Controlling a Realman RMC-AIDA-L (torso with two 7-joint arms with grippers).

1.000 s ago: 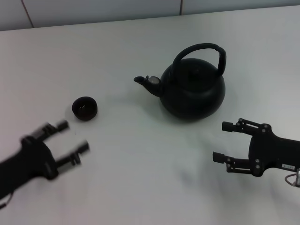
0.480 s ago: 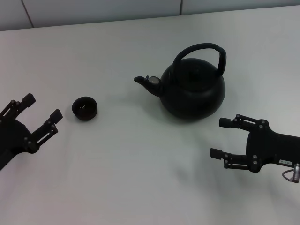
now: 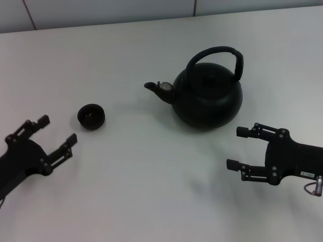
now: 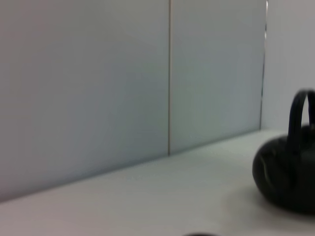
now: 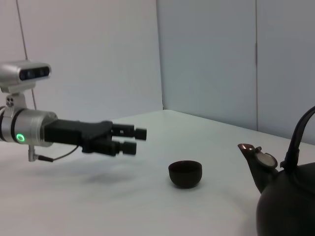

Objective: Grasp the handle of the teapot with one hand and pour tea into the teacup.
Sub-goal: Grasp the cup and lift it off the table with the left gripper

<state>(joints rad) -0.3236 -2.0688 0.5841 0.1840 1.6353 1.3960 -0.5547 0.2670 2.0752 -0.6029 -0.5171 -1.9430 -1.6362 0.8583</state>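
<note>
The black teapot (image 3: pixel 207 98) stands upright on the white table, its spout pointing left, its arched handle (image 3: pixel 218 53) up. It also shows in the left wrist view (image 4: pixel 288 167) and the right wrist view (image 5: pixel 290 206). The small black teacup (image 3: pixel 91 116) sits to the teapot's left and shows in the right wrist view (image 5: pixel 185 173) too. My left gripper (image 3: pixel 57 134) is open and empty, just near-left of the teacup; the right wrist view shows it too (image 5: pixel 134 140). My right gripper (image 3: pixel 238 148) is open and empty, near-right of the teapot, apart from it.
The white table (image 3: pixel 151 191) runs to a pale wall at the back (image 3: pixel 101 12). Nothing else stands on it.
My left gripper swung out to the left, then came back a little right and nearer, staying open. My right gripper shifted slightly left. Teapot and teacup have not moved.
</note>
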